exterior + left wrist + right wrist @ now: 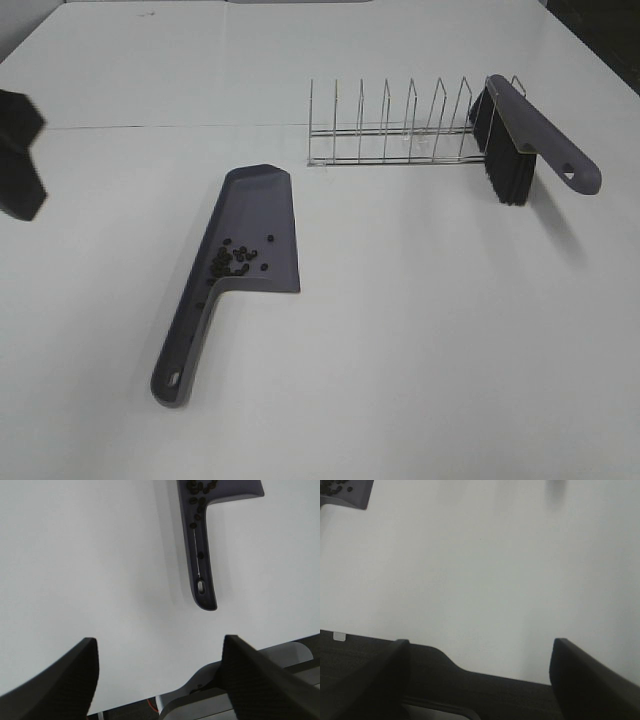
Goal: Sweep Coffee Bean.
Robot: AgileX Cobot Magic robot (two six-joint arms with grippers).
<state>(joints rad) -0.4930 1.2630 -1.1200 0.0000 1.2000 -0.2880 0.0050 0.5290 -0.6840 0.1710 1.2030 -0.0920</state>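
The coffee beans lie gathered in the dustpan, most of them near where the pan narrows into its handle, with a few down in the handle's channel, so the sweeping looks finished. The dustpan lies flat on the white table with its handle toward the front edge. The brush leans in the end slot of the wire rack, bristles down, probably parked there to keep it off the surface. The left gripper is released, jaws wide apart with nothing between them, near the table's front edge, clear of the handle. The right gripper is also spread and empty over bare table. The tabletop is plain and matte
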